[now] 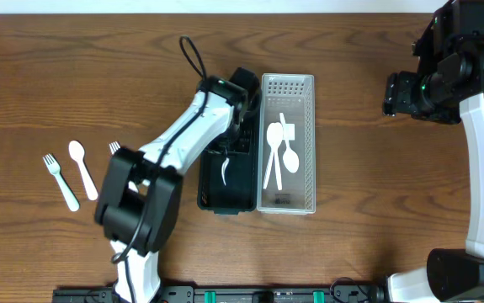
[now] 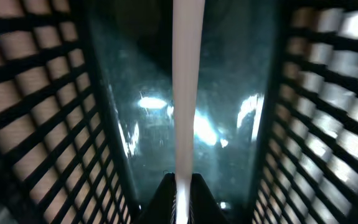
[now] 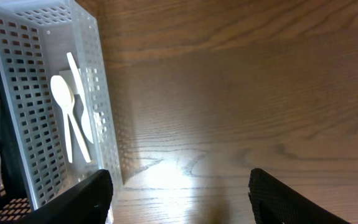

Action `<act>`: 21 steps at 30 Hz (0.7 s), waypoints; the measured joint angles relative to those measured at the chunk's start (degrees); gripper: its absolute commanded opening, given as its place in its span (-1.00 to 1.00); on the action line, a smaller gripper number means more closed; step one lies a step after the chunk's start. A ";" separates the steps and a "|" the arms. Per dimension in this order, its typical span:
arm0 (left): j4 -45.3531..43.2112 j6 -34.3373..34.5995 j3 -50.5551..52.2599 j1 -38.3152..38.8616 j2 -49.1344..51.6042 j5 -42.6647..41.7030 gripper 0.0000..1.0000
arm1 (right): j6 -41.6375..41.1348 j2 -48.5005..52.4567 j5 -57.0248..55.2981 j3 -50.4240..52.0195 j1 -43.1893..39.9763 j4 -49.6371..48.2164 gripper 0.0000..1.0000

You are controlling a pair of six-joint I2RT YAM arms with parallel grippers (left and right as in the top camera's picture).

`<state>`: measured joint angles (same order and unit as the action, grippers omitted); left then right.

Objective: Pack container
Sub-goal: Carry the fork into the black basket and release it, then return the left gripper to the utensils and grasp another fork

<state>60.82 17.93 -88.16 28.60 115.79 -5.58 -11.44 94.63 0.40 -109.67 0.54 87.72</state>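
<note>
My left gripper (image 2: 182,186) is down inside the black mesh basket (image 1: 216,195) and is shut on the handle of a white plastic utensil (image 2: 186,93). Its head is out of view there; in the overhead view a white utensil (image 1: 227,171) shows in the black basket below my left gripper (image 1: 240,126). The white perforated basket (image 1: 309,143) next to it holds spoons (image 1: 277,145) and other white cutlery; it also shows in the right wrist view (image 3: 23,37). My right gripper (image 3: 179,186) is open and empty over bare table, to the right of the white basket.
A white fork (image 1: 61,181), a white spoon (image 1: 82,167) and another fork (image 1: 114,148), partly under my left arm, lie on the wooden table at the left. My right arm (image 1: 444,80) stands at the far right.
</note>
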 measured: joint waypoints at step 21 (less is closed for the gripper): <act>8.55 -6.12 -0.81 -7.87 -29.94 10.49 0.53 | 0.24 0.00 -0.87 0.00 0.00 0.09 0.47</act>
<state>69.36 11.81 -88.97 20.73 85.84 4.91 -11.20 94.63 -0.47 -109.67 0.54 87.81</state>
